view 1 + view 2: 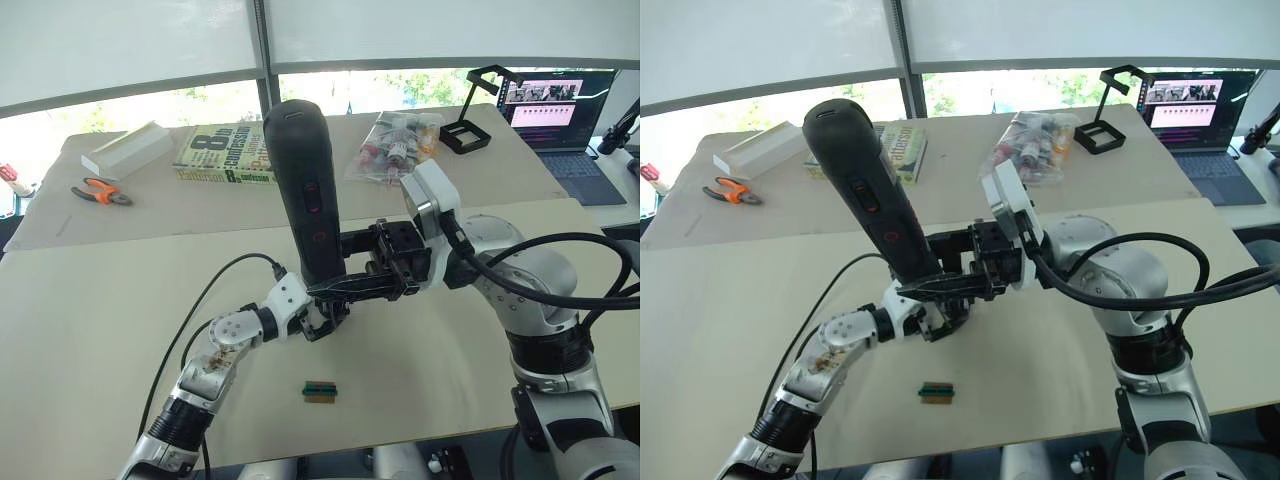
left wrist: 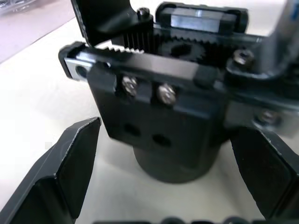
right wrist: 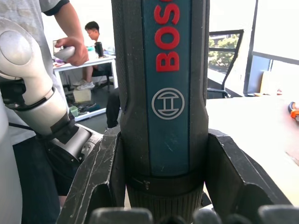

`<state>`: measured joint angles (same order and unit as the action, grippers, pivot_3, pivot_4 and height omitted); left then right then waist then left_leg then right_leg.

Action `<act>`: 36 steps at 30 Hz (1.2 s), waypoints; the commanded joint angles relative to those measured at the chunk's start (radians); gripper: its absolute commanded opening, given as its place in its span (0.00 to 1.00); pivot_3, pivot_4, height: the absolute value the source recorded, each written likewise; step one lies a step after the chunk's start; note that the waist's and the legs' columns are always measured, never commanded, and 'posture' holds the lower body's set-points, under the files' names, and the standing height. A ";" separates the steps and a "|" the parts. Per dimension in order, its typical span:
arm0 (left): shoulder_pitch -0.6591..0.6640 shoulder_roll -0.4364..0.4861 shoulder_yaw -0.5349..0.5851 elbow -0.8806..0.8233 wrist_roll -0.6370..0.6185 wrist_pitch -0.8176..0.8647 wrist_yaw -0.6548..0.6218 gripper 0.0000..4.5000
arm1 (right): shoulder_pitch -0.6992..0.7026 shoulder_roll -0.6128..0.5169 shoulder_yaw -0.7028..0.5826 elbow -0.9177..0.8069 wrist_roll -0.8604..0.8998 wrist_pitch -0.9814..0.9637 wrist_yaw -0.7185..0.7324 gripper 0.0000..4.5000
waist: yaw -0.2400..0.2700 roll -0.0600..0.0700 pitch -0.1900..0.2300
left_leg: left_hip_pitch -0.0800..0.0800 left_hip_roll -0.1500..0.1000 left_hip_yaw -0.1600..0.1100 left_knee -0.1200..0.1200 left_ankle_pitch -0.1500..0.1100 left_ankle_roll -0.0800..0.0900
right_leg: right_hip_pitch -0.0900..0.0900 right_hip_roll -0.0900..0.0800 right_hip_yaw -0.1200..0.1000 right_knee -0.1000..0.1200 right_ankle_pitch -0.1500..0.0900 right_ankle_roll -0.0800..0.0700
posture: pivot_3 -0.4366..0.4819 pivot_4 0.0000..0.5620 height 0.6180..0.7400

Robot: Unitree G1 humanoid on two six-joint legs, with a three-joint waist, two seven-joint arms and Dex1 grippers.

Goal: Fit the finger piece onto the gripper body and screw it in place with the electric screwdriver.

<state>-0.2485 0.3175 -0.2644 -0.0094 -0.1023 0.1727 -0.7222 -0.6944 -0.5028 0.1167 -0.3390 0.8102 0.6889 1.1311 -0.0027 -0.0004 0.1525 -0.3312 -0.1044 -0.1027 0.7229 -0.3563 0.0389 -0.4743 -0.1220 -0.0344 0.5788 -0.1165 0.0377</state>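
The electric screwdriver (image 1: 305,190), a thick black cylinder with a blue strip (image 3: 168,93), stands nearly upright over the middle of the table. My right gripper (image 1: 330,285) is shut on its lower end, one finger (image 3: 100,177) pressed on each side. Its bit is hidden behind the grippers. Just below, my left gripper (image 1: 325,322) is low over the table. In the left wrist view the gripper body (image 2: 159,121), with a toothed rack, two silver screws and a round base, stands between my left fingers (image 2: 70,163), which are spread and clear of it. I cannot tell the finger piece apart from the body.
A small green-brown block (image 1: 319,391) lies near the front edge. At the back are orange pliers (image 1: 102,191), a white box (image 1: 127,150), a book (image 1: 225,155), a bag of small parts (image 1: 395,145), a black stand (image 1: 470,130) and a laptop (image 1: 560,110). A cable (image 1: 200,300) trails from my left arm.
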 commanded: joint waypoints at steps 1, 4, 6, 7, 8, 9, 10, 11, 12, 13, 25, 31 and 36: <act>-0.026 -0.008 -0.011 0.006 -0.024 -0.043 -0.050 0.71 | -0.032 -0.002 -0.047 -0.049 0.045 -0.002 -0.008 0.43 | 0.003 0.000 0.000 | 0.000 0.000 0.000 0.000 0.000 0.000 | 0.000 0.000 0.000 0.000 0.000 0.000 | 0.48 0.27 0.98; -0.053 0.007 -0.024 0.020 -0.050 -0.053 -0.138 0.52 | -0.039 -0.006 -0.059 -0.058 0.062 0.011 -0.015 0.43 | 0.004 0.000 0.000 | -0.001 0.000 0.000 0.001 0.000 0.000 | 0.000 0.000 0.000 0.000 0.000 0.000 | 0.48 0.27 0.98; -0.092 0.003 -0.037 0.050 -0.052 -0.064 -0.182 0.52 | -0.041 -0.012 -0.065 -0.068 0.079 0.021 -0.020 0.43 | 0.006 0.000 0.000 | -0.001 0.000 0.000 0.001 0.000 0.000 | 0.000 0.000 0.000 0.000 0.000 0.000 | 0.48 0.27 0.98; -0.114 -0.004 -0.042 0.072 -0.048 -0.070 -0.195 0.52 | -0.043 -0.014 -0.067 -0.073 0.089 0.026 -0.023 0.43 | 0.007 0.000 0.000 | -0.002 0.000 0.000 0.002 0.000 0.000 | 0.000 0.000 -0.001 0.000 0.000 0.000 | 0.48 0.27 0.98; -0.134 -0.011 -0.046 0.095 -0.041 -0.077 -0.202 0.52 | -0.044 -0.015 -0.069 -0.076 0.096 0.031 -0.027 0.43 | 0.010 0.000 0.000 | -0.002 0.000 0.000 0.003 0.000 0.000 | 0.000 0.000 -0.001 0.000 0.000 0.000 | 0.48 0.27 0.98; -0.152 -0.017 -0.050 0.121 -0.032 -0.086 -0.207 0.52 | -0.045 -0.014 -0.069 -0.079 0.102 0.034 -0.030 0.43 | 0.013 0.000 0.000 | -0.002 0.000 -0.001 0.004 0.000 0.000 | 0.000 0.000 -0.001 0.000 0.000 0.000 | 0.48 0.27 0.98; -0.164 -0.021 -0.052 0.139 -0.025 -0.094 -0.212 0.52 | -0.046 -0.014 -0.069 -0.080 0.106 0.037 -0.033 0.43 | 0.015 0.000 0.000 | -0.003 0.000 -0.001 0.005 0.000 0.000 | 0.000 0.000 -0.001 0.000 0.000 0.000 | 0.48 0.27 0.98; -0.177 -0.023 -0.055 0.165 -0.014 -0.107 -0.216 0.52 | -0.047 -0.014 -0.069 -0.082 0.109 0.038 -0.036 0.43 | 0.015 0.000 0.000 | -0.003 -0.001 -0.001 0.005 0.000 0.000 | 0.000 0.000 -0.001 0.000 0.001 0.000 | 0.48 0.27 0.98; -0.186 -0.024 -0.057 0.183 -0.007 -0.117 -0.219 0.52 | -0.047 -0.013 -0.067 -0.083 0.112 0.039 -0.039 0.43 | 0.015 0.000 0.000 | -0.003 -0.001 -0.001 0.005 0.000 0.001 | 0.000 0.000 -0.001 0.000 0.001 0.000 | 0.48 0.27 0.98; -0.196 -0.024 -0.056 0.202 -0.006 -0.127 -0.224 0.52 | -0.047 -0.012 -0.066 -0.084 0.114 0.038 -0.042 0.43 | 0.015 0.000 0.000 | -0.003 -0.001 -0.001 0.005 0.000 0.001 | 0.000 -0.001 -0.001 0.000 0.001 0.000 | 0.48 0.27 0.98; -0.095 -0.003 -0.007 0.036 -0.048 -0.029 -0.171 1.00 | -0.050 -0.005 -0.056 -0.077 0.105 0.024 -0.047 0.43 | 0.012 0.000 0.000 | -0.003 0.000 -0.001 0.005 0.000 0.001 | 0.000 0.000 -0.001 0.000 0.001 0.000 | 0.48 0.27 0.98; -0.075 -0.023 -0.014 0.047 -0.027 -0.036 -0.126 1.00 | -0.065 0.006 -0.043 -0.050 0.066 0.000 -0.045 0.43 | 0.014 0.000 0.000 | -0.003 0.000 -0.001 0.006 0.000 0.001 | 0.000 0.000 -0.001 0.000 0.001 0.000 | 0.48 0.27 0.98; -0.068 -0.036 -0.031 0.057 -0.010 -0.044 -0.112 1.00 | -0.072 0.015 -0.044 -0.040 0.054 -0.003 -0.043 0.43 | 0.014 0.000 0.000 | -0.003 0.000 -0.001 0.006 0.000 0.001 | 0.000 0.000 -0.001 0.000 0.001 0.000 | 0.48 0.27 0.98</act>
<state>-0.3176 0.2876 -0.2888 0.0574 -0.1164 0.1489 -0.8392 -0.7360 -0.4963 0.1010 -0.3549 0.8461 0.7215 1.0858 0.0116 -0.0005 0.1526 -0.3345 -0.1049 -0.1035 0.7285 -0.3565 0.0396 -0.4744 -0.1223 -0.0352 0.5787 -0.1154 0.0379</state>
